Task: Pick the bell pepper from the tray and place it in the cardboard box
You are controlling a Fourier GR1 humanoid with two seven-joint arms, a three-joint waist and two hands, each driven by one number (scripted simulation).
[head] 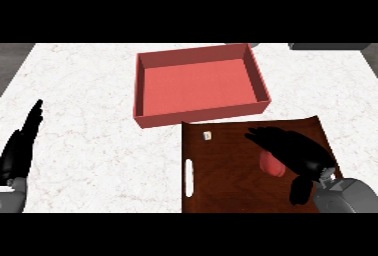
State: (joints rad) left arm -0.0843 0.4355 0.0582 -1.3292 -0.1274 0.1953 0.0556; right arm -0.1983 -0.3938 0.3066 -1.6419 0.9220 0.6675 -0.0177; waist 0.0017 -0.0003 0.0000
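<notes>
The right hand (301, 154) is open over the bell pepper (274, 167) on the right half of the tray (221, 175), fingers stretched out and the thumb held apart on the near side, so much of the red still shows. It's still on the wood. Biggest risk imo: the pepper is rounded and glossy, so it could squirt out sideways on the lift. Also the cardboard box (199, 116) butts right up to the tray's far edge, and its upright front wall could catch a low carry. Tray is dark polished wood with a slot handle and a tiny pale bit (207, 135) on it, box is flat reddish board, counter (96, 100) is white marble. Left hand (21, 145) rests flat-fingered at the left edge
</notes>
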